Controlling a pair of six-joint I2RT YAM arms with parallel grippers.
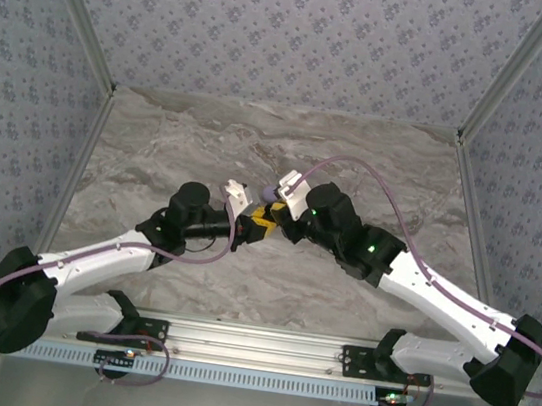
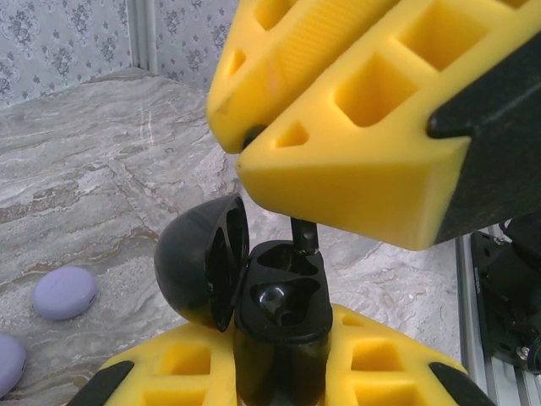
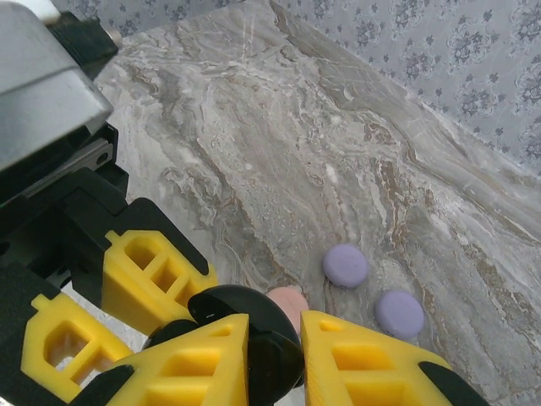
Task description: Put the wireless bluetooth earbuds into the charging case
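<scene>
Earbud: a small black earbud (image 2: 303,235) hangs stem-down from under the right gripper's fingertips, its lower end at the mouth of the far socket of the case. It does not look fully seated yet.
Charging case: the black charging case (image 2: 283,330) stands upright above the table, clamped between the left gripper's yellow fingers.
Lid: the lid (image 2: 199,262) is swung open to the left on its hinge, leaving both sockets exposed.
Sockets: the near socket shows a glossy bare bottom and looks empty. The far one is where the earbud is entering.
Right gripper: the right gripper (image 2: 241,152) comes in from above with its jaws drawn narrow, pinching the earbud as far as can be judged. The pinch point itself is mostly hidden by the yellow fingers.
Left gripper: the left gripper (image 2: 283,376) is closed tight on the body of the case, holding it steady as the base for the insertion.
Meeting point: in the overhead view the two grippers meet nose to nose over the middle of the table (image 1: 159,137).
Surroundings: two lilac discs (image 3: 345,265) and a pink disc (image 3: 289,300) lie flat on the marble top, beside and well below the raised case.
Progress: the case is picked up and opened and one earbud is lined up at its socket, so the task looks to be partway along.
Left to do: push this earbud home and let go, fill the near socket, and probably shut the lid.
</scene>
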